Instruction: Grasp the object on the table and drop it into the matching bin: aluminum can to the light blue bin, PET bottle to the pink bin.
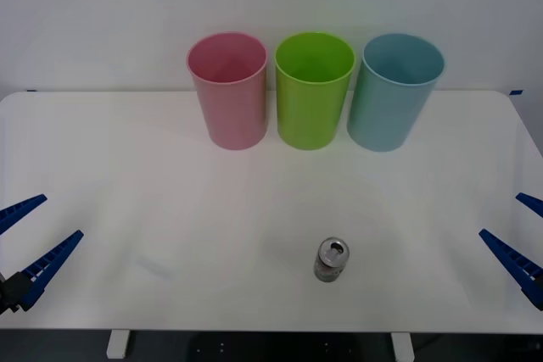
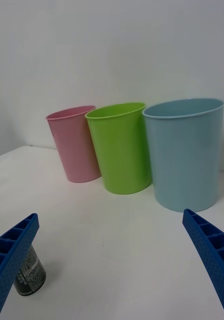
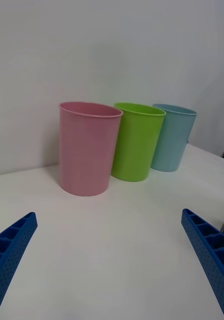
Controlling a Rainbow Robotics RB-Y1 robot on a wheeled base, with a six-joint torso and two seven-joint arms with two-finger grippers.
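Can [image 1: 332, 259] upright on table [image 1: 212, 209] (label print unreadable), both fingers spread

Left claw [image 1: 27, 243], right claw [image 1: 522, 239]: blue ribbed tapered fingers.

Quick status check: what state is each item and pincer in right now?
aluminum can: upright on the table, ungrasped
pink bin: upright
lime green bin: upright
light blue bin: upright
left pincer: open, at table's left edge
right pincer: open, at right edge
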